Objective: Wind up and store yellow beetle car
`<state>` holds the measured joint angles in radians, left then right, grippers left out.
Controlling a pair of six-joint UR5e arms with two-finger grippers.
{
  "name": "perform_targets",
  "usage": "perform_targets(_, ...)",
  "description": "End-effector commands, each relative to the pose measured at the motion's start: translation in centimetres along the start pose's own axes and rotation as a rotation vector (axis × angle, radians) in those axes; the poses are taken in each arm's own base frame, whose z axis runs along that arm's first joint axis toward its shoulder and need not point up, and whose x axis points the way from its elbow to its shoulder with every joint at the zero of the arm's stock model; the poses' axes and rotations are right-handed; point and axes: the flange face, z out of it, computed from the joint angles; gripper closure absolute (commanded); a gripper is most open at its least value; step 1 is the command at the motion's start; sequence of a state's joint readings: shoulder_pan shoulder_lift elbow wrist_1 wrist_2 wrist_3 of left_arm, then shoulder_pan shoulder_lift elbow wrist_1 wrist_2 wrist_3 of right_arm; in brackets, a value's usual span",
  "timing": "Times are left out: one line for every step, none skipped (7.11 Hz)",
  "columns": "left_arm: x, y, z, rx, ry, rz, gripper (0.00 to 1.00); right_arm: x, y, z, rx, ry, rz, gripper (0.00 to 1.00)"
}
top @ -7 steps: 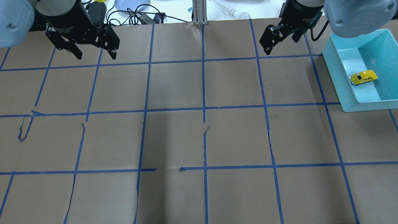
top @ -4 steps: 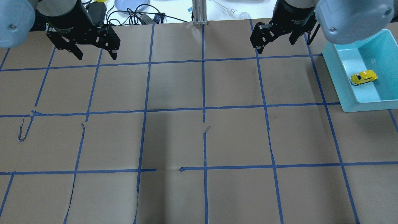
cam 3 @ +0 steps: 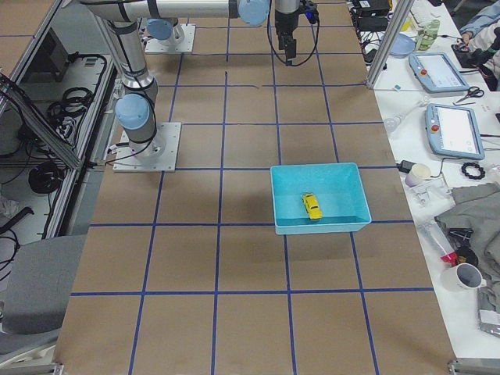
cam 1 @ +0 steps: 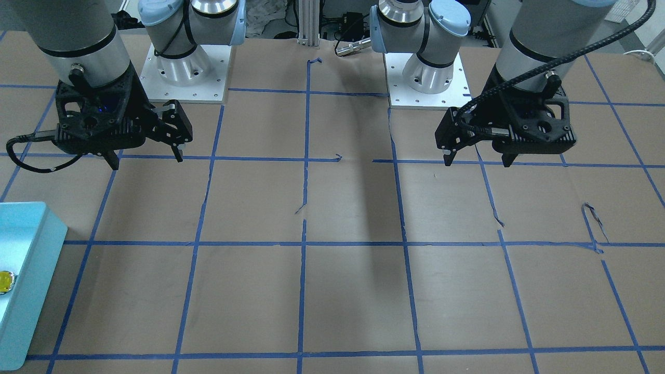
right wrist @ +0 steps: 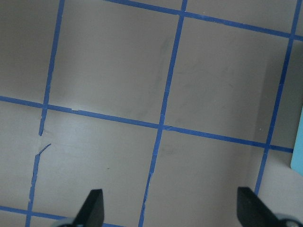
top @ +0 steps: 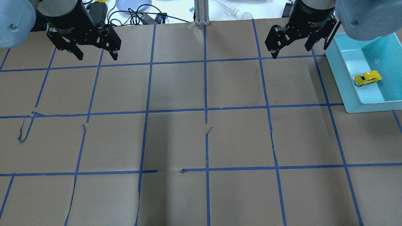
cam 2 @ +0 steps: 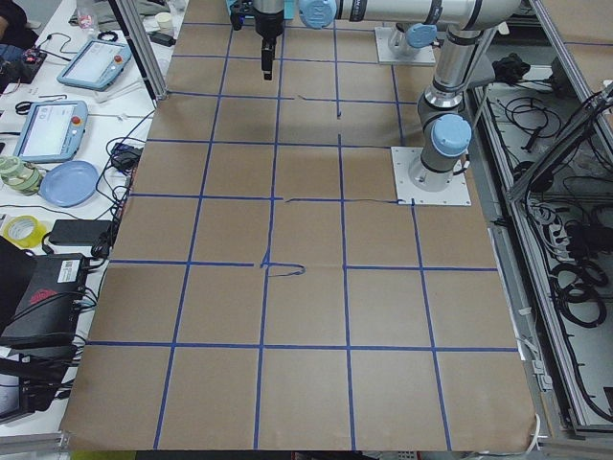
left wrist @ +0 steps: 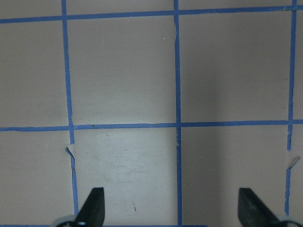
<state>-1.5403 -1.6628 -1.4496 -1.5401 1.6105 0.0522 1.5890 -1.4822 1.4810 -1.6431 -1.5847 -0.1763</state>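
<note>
**A:** Where does the yellow beetle car sit?

**B:** Inside the teal bin, on its wheels on the bin's floor, roughly in the middle; nothing touches it.

**A:** And the fingers?

**B:** The right gripper hangs above the paper just outside the bin, off one of its corners; its fingers are spread wide with nothing between them, and its wrist view catches only a sliver of the bin at the edge; the car is well apart from those fingers, with the bin's wall between. The left gripper hangs well apart from the bin, out beyond the right one, with its fingers just as wide and just as empty.

**A:** Why stand off like that?

**B:** My reading: the car lies where storing would leave it, so neither arm has cause to hold anything; splayed fingers above bare table look like a rest pose, clear of the bin's rim.

**A:** Was it wound?

**B:** I can't tell from how it lies; if not, the right gripper is the one nearer the bin, and it would have to reach over that wall.
</note>
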Motion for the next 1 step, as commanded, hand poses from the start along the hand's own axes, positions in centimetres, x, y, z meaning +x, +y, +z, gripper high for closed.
perform_targets(0.0, -0.02, -0.01, 0.001, 0.001, 0.0, 0.0, 0.03, 0.59, -0.18, -0.019, -0.005, -0.002, 0.0)
